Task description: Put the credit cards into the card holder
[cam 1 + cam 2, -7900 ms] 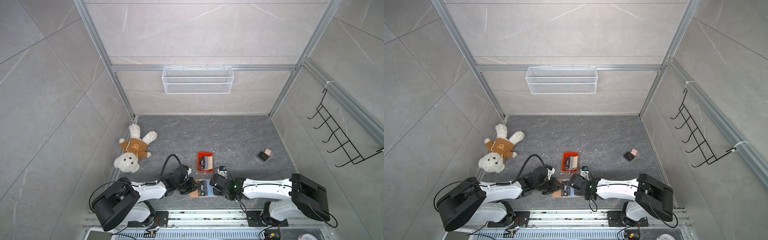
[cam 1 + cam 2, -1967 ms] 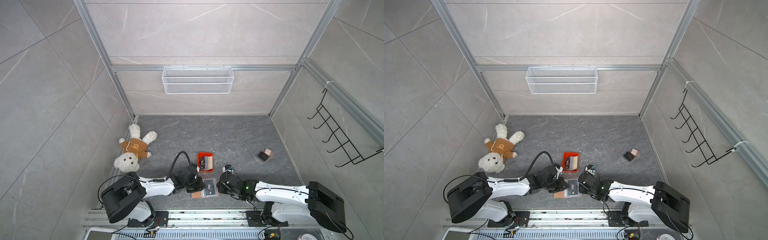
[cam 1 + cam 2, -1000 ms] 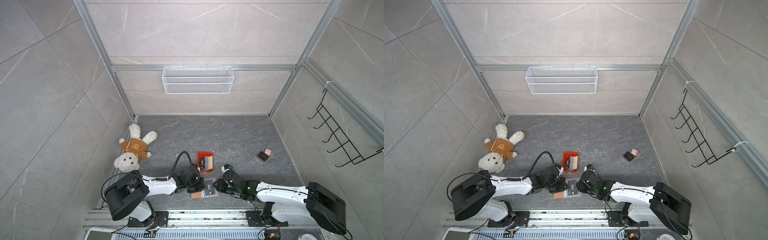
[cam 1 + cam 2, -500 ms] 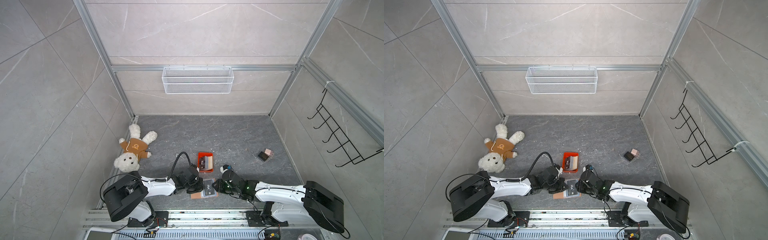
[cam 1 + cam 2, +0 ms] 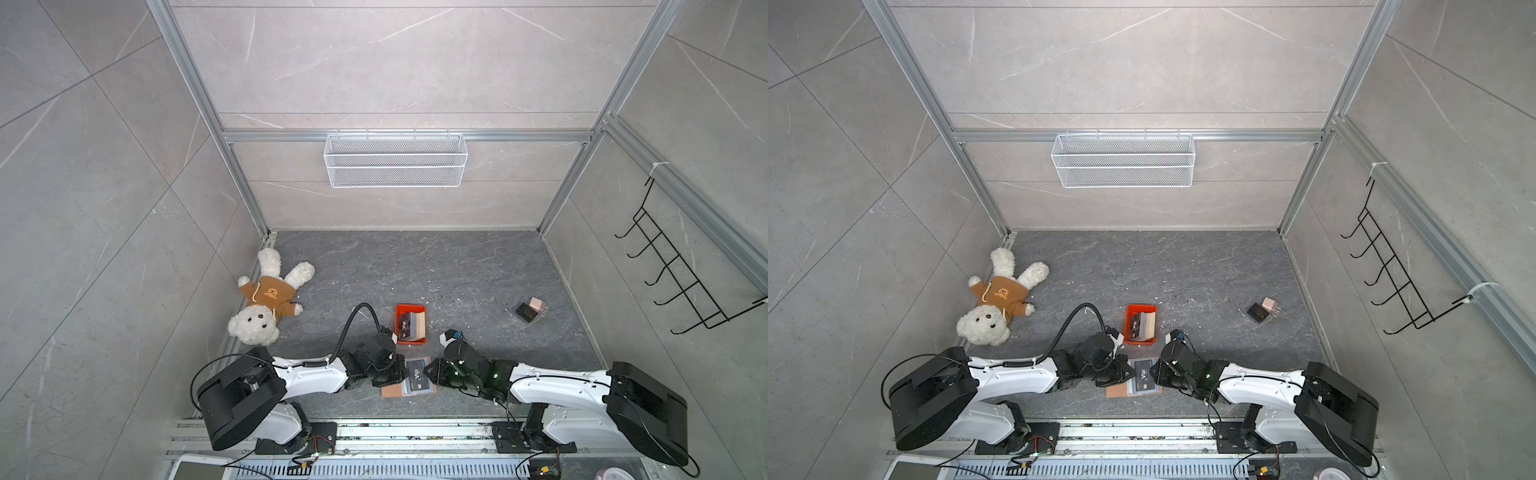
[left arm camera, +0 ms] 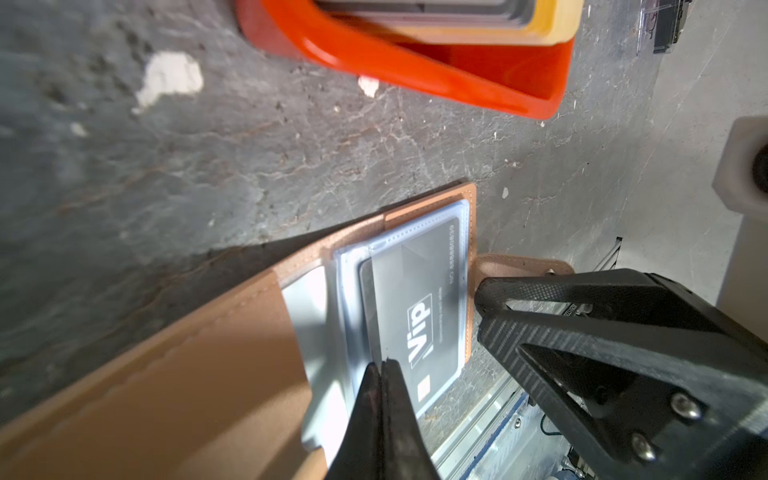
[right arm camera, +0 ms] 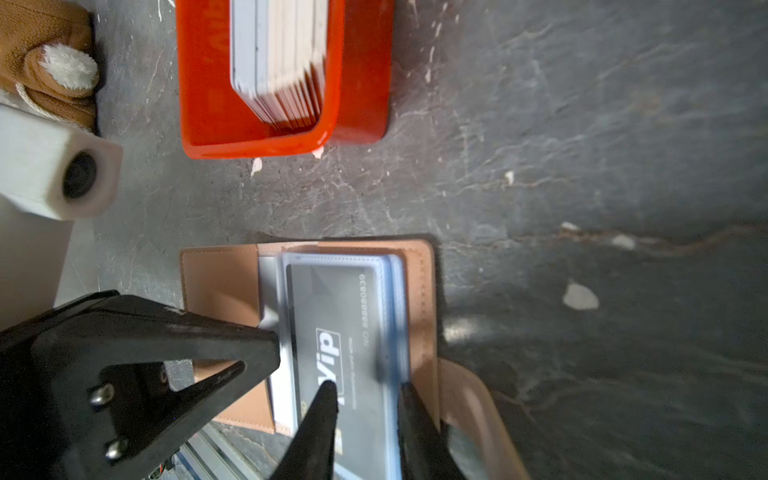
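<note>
Thin, stiff and probably slick, the black card (image 6: 419,307), lettered "Vip" in white, is judged best pushed by its short edge. It is seen in a clear sleeve of the tan card holder (image 6: 208,374), laid open on the bench (image 7: 582,124) just beside the orange tray (image 7: 365,75). The left jaws are shut; the right jaws stand slightly apart over the card.

Card holder (image 5: 409,380) lies at the table's (image 5: 415,266) front edge, a credit card (image 5: 417,376) in its sleeve, between the left hand (image 5: 398,372) and the right hand (image 5: 432,372). Just behind sits a tray (image 5: 410,308) holding more credit cards (image 5: 413,325). A teddy bear (image 5: 266,303) lies far left, two small blocks (image 5: 532,309) far right.
</note>
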Robot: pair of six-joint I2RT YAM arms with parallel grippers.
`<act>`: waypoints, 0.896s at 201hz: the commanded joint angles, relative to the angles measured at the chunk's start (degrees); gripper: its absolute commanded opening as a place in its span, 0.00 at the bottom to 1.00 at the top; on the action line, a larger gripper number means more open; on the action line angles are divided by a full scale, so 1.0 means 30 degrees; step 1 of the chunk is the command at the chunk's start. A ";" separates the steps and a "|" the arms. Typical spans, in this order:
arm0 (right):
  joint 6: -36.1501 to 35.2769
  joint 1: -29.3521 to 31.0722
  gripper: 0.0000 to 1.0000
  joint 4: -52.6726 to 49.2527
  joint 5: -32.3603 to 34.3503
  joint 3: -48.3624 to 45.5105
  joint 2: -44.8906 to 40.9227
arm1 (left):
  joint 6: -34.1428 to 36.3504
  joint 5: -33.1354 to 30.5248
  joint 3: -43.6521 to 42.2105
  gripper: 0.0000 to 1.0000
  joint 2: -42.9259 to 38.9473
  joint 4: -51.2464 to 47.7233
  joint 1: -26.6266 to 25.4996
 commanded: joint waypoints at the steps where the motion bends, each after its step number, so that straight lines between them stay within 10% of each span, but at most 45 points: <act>1: -0.0431 -0.0115 0.29 -0.0162 0.0139 0.0088 -0.0026 | 0.0156 -0.0310 0.0306 0.05 -0.0412 -0.0458 -0.0130; 180: -0.0518 -0.0094 0.28 -0.0412 0.0212 0.0154 0.0024 | 0.0285 -0.0128 0.0788 0.08 0.1247 -0.0603 -0.0156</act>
